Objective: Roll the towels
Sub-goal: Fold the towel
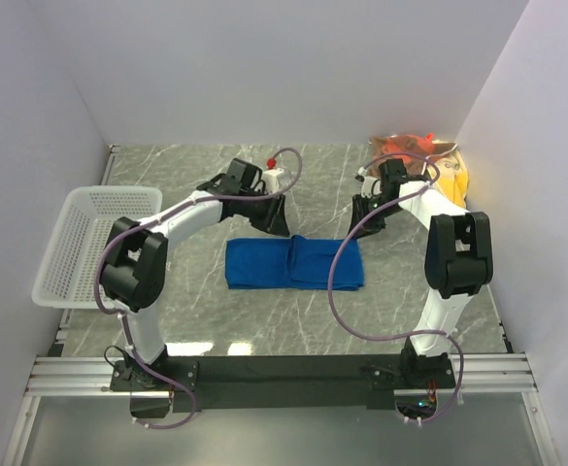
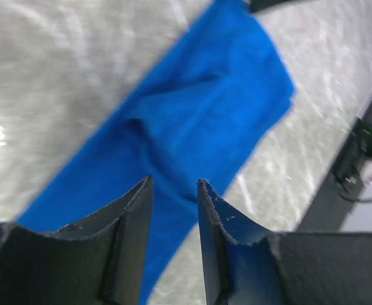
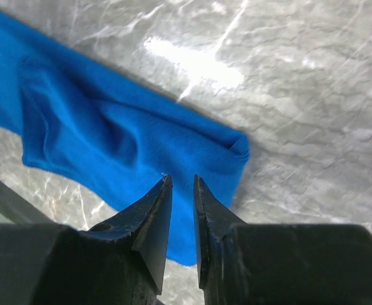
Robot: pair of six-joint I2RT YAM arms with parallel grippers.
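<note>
The solid royal-blue cloth towel [image 1: 293,264] lies folded in a flat strip at the middle of the grey marble table [image 1: 293,325]. Start the roll at one short end; keep both long edges level and the turns tight. Above its far side, the left pincer [image 2: 175,184] and right pincer [image 3: 182,179] hover, each narrowly parted, pinching nothing.

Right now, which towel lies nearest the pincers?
The blue towel, flat mid-table; the yellow towel and patterned towel lie in the far right corner.
</note>
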